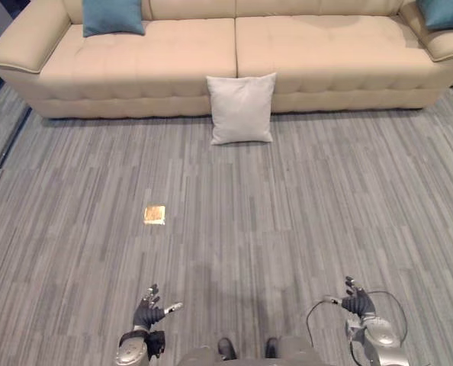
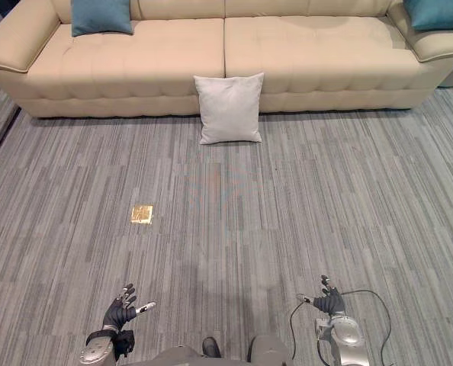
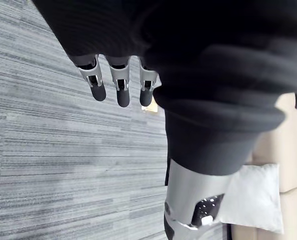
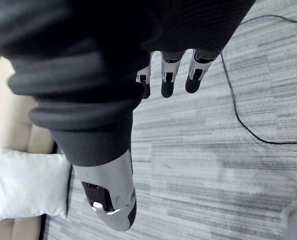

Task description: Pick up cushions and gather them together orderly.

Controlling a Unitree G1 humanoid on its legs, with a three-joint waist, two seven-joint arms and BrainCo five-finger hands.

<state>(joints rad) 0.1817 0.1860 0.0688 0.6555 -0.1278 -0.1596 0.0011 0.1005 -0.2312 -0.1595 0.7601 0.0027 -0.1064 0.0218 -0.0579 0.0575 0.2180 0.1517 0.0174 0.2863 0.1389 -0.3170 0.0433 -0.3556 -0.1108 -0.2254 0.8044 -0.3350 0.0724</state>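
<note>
Left wrist view looks along the left hand [image 3: 119,86], whose fingers hang straight and relaxed over the grey striped carpet [image 3: 48,150], holding nothing. The right hand [image 4: 167,80] is the same in its own wrist view: fingers straight, slightly apart and empty, above the carpet. From the head camera both hands show low down, one at each side, fingers spread and well apart from each other. Ahead of the left hand, a small square brass floor plate [image 1: 154,215] is set flush in the carpet. Farther out, the white cushion [image 1: 242,108] stands upright on the floor and leans against the front of the beige sofa [image 1: 173,65], right at the seam between its two seat sections, well away from both hands. On the sofa seat, the left-end blue cushion [image 1: 112,16] rests against the backrest beside the left armrest, and the right-end blue cushion [image 1: 444,12] sits in the opposite corner by the right armrest. The three cushions lie well apart from one another.
</note>
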